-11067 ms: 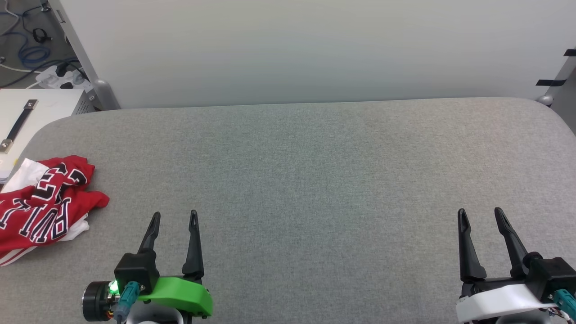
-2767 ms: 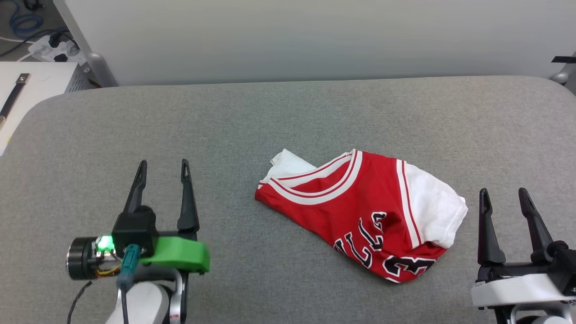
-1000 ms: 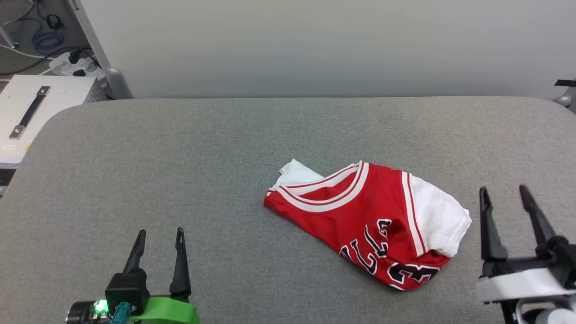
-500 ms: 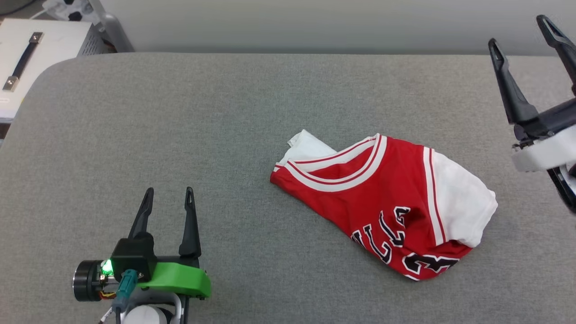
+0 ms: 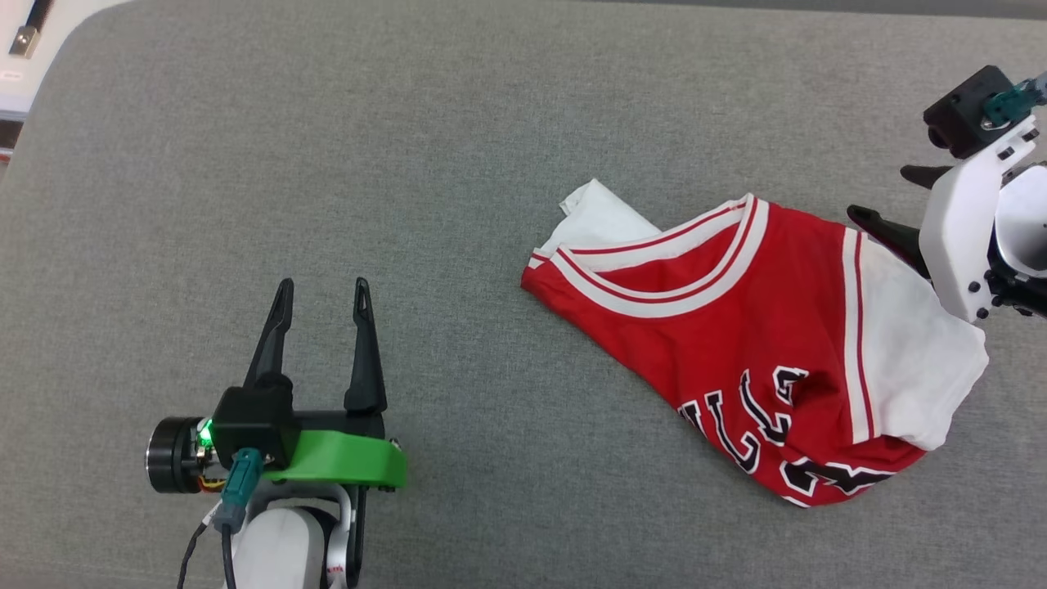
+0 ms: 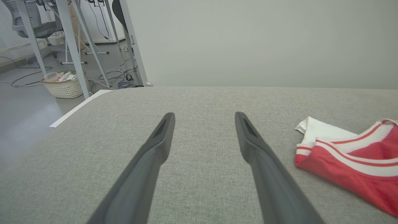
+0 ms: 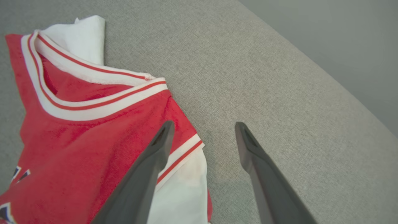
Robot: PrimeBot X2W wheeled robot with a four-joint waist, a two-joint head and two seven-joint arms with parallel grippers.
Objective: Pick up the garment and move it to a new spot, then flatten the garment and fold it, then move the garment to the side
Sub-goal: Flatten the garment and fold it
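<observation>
While the garment lies bunched, wide table surrounds it

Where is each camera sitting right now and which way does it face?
Head view: up on the head, looking steeply down at the grey table and the garment; left gripper lower left, right gripper at the garment's white sleeve.
Left wrist view: low over the table, facing the far wall; own open fingers, garment at right.
Right wrist view: above the garment's shoulder, looking down; own open fingers.
Shared: all three show the striped collar.
</observation>
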